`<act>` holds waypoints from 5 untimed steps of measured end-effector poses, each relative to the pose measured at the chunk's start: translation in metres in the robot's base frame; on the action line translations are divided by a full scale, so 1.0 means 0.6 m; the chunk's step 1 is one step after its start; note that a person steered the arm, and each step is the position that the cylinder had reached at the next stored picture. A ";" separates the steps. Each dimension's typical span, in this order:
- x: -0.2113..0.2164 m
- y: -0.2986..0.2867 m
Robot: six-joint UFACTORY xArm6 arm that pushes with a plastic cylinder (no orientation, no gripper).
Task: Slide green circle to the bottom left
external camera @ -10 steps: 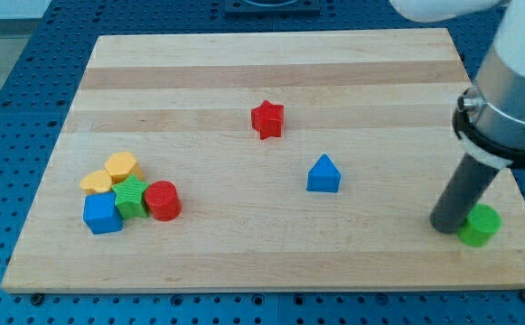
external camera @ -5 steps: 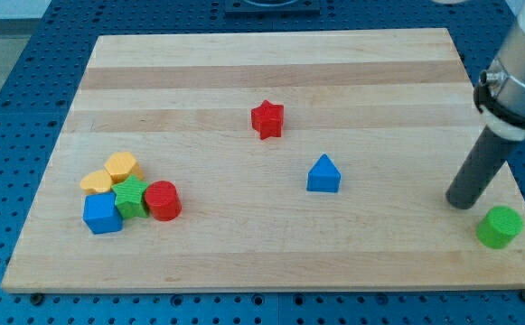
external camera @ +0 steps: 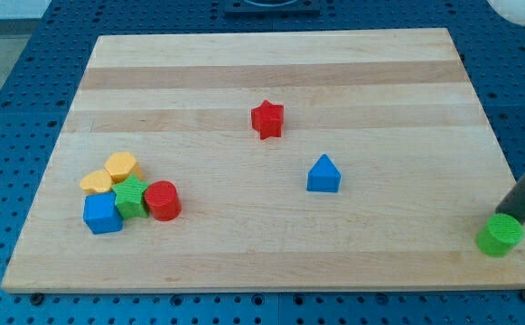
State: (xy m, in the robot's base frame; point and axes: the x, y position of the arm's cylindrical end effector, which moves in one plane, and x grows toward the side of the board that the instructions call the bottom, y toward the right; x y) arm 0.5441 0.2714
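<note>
The green circle [external camera: 500,236] sits near the board's bottom right corner. My tip [external camera: 510,217] comes in from the view's right and rests against the circle's upper right side, its very end partly hidden behind the block.
A red star [external camera: 267,119] lies near the middle, a blue triangle [external camera: 323,174] below and right of it. At the left a cluster: two yellow blocks [external camera: 110,172], a green star [external camera: 132,196], a red circle [external camera: 163,200], a blue cube [external camera: 102,214]. The wooden board [external camera: 271,72] has an edge close to the circle.
My tip moved from the circle's left side, up and around to its upper right. The green circle slid a little to the right early on.
</note>
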 end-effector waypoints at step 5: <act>-0.158 -0.410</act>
